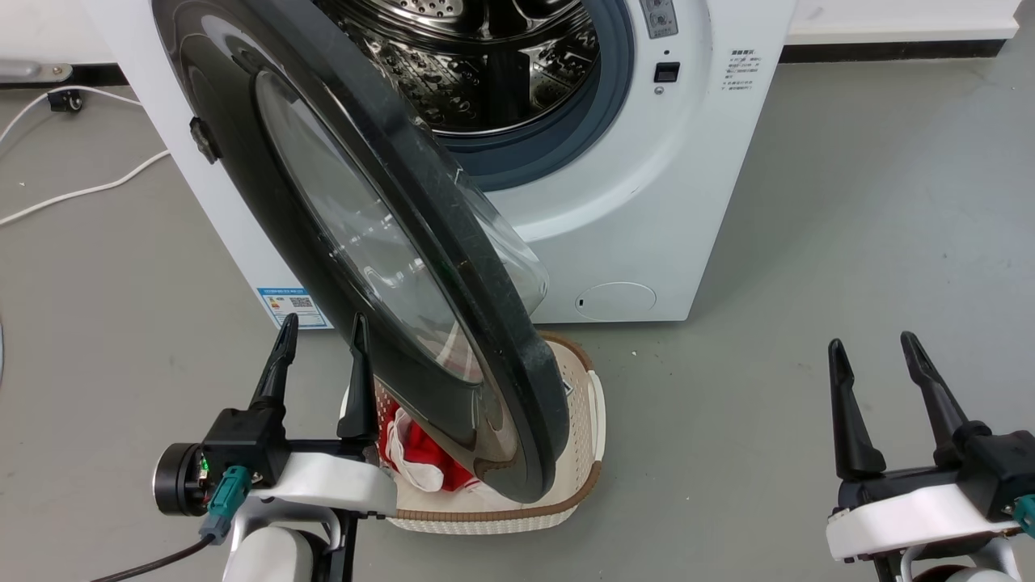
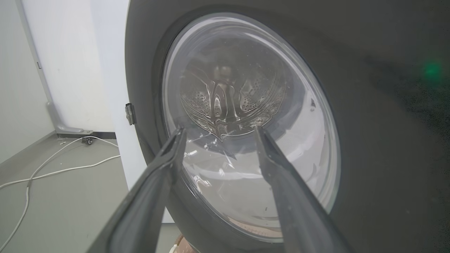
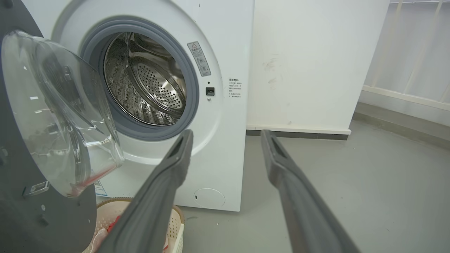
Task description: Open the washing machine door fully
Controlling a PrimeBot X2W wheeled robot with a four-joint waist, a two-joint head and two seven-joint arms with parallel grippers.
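- Found the left gripper [image 1: 323,319] nearest, low at the head view's left, its two fingers spread wide and holding nothing. Saw its inner finger just beside the outer face of the washing machine door [image 1: 364,242]; could not tell whether it touched.
- In the left wrist view, saw that gripper [image 2: 219,129] pointing straight at the door's glass window.
- Found the right gripper [image 1: 870,339] low at the right, likewise wide apart and empty, over bare floor and well apart from the door.
- Spotted a cream basket [image 1: 594,420] on the floor under the door's lower edge, with red and white cloth [image 1: 412,453] inside.
- Found the door standing partway open, angled out from the left side of the washing machine [image 1: 647,210], glass bowl facing the opening.
- Beyond it, saw the steel drum [image 1: 485,65] exposed inside its grey-blue ring [image 1: 582,121].
- Noted a blue sticker [image 1: 295,305] at the front's lower left corner and a round flap [image 1: 618,301] at its lower right.
- Farthest left, noted a white cable [image 1: 81,190] lying on the floor.
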